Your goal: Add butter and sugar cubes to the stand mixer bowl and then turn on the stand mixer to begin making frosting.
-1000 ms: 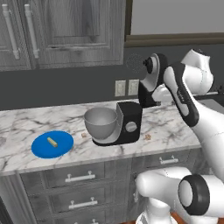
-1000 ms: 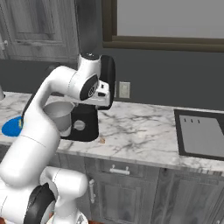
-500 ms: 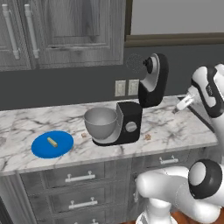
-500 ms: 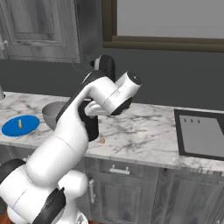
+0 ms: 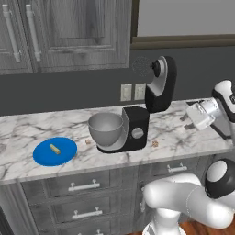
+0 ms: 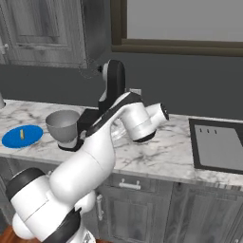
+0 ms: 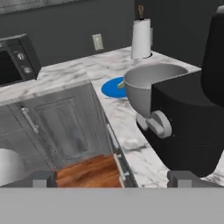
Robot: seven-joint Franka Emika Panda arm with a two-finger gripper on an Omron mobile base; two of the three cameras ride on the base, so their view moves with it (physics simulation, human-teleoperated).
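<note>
Butter [image 5: 55, 148], a small pale-yellow stick, lies on a flat round blue plate [image 5: 43, 156] on the veined marble counter [image 5: 23, 133]. Just right of the plate stands the stand mixer [image 5: 137, 124], glossy black, its rounded head tilted up, a round grey knob [image 5: 137, 133] on its side. Its deep brushed-metal bowl [image 5: 105, 128] sits on the flat base. One tan sugar cube [image 5: 155, 143] lies right of the mixer. The gripper [image 7: 112, 177] hangs over the counter to the right of the mixer, fingers spread wide, holding nothing.
</note>
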